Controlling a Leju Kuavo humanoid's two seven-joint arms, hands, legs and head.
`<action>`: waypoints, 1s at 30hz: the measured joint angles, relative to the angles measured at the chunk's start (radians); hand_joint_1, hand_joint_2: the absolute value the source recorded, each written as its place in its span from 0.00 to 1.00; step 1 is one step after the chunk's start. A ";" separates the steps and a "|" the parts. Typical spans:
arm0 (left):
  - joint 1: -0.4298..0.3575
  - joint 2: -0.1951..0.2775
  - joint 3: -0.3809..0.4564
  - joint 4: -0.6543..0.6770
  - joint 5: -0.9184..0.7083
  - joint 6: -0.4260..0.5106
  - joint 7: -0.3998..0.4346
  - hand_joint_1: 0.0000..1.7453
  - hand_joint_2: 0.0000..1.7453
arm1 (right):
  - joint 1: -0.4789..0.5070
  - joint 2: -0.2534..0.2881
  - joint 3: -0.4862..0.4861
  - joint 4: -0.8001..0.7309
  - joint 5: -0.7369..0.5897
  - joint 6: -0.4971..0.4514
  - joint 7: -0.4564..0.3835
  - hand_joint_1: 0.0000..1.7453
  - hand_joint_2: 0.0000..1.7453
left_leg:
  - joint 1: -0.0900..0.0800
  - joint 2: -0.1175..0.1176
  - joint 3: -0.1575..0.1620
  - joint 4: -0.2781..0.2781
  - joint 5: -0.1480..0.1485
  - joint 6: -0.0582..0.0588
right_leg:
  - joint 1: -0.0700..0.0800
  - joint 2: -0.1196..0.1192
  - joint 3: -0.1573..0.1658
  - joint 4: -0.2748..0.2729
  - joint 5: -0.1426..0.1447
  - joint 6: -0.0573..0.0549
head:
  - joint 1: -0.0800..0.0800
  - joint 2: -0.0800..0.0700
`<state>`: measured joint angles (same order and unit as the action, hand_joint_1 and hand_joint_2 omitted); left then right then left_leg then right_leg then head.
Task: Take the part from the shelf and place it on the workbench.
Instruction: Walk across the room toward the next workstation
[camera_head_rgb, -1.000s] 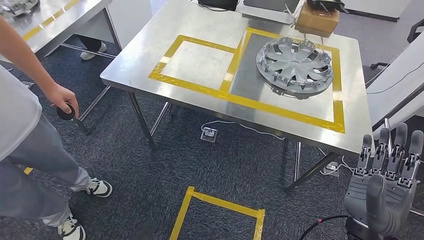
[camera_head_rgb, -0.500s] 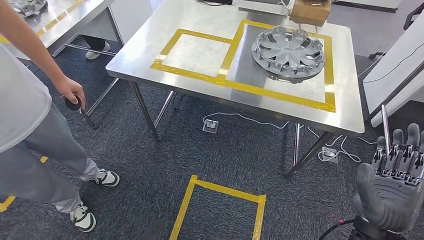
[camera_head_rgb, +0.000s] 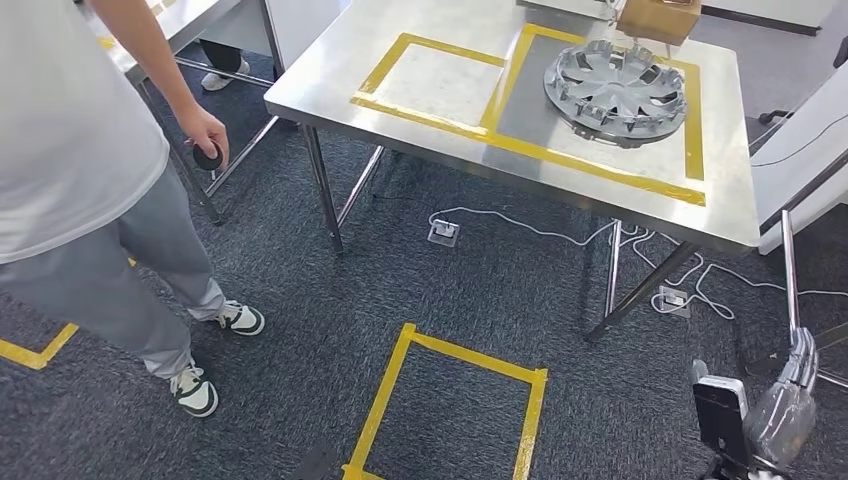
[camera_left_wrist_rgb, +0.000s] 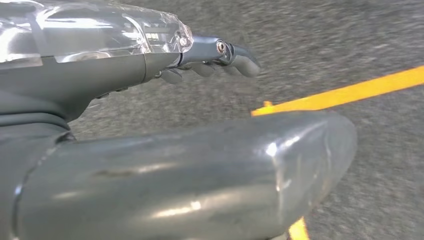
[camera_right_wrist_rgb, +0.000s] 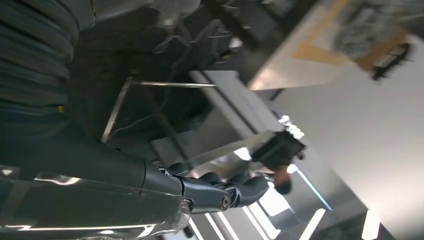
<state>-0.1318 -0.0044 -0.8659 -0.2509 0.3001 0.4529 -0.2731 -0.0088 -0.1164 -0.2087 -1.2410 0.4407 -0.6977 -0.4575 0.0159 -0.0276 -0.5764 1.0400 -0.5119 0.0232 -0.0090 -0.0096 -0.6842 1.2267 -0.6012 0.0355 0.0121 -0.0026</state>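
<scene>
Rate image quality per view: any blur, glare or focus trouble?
Head view: mostly sharp, with bright glare on the steel workbench beside the hubcap. Left wrist view: the carpet and yellow tape are motion-smeared, the left hand fairly crisp. Right wrist view: dim and blurred, ceiling lights blown out.

Part (camera_head_rgb: 616, 90) on workbench (camera_head_rgb: 450, 130), right side.

silver hubcap (camera_head_rgb: 615, 90), flat on taped workbench (camera_head_rgb: 420, 80)

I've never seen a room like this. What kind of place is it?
Probably a workshop or robot test lab: a steel workbench marked with yellow tape, a silver wheel cover lying on it, and a yellow tape square on the carpeted floor.
</scene>
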 joint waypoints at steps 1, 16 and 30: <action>0.002 0.000 -0.002 0.000 0.000 0.002 0.001 0.00 0.00 | -0.012 0.010 -0.039 0.071 0.022 0.000 -0.009 0.00 1.00 | -0.003 -0.003 -0.014 0.000 0.011 0.002 | 0.000 0.001 -0.001 0.045 -0.018 -0.001 | 0.001 0.000; 0.010 -0.003 -0.020 0.001 0.000 0.006 0.013 0.00 0.00 | -0.085 0.098 -0.362 0.677 0.108 0.000 0.036 0.00 1.00 | -0.007 0.026 -0.124 0.211 -0.112 -0.051 | 0.020 0.007 0.147 -0.267 0.135 -0.068 | -0.005 0.000; 0.002 0.002 -0.034 0.002 -0.004 0.006 0.018 0.00 0.00 | -0.090 0.115 -0.460 0.882 0.345 0.009 0.282 0.00 1.00 | -0.004 0.022 0.014 -0.004 -0.009 0.006 | 0.007 0.012 0.013 -0.024 -0.005 -0.003 | 0.004 0.000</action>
<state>-0.1300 -0.0024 -0.8999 -0.2492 0.2956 0.4588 -0.2551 -0.0992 -0.0015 -0.6685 -0.3588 0.7859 -0.6885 -0.1759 0.0123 -0.0059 -0.5626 1.0360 -0.5204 0.0289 -0.0016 0.0028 -0.6713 1.2029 -0.6060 0.0325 0.0158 -0.0025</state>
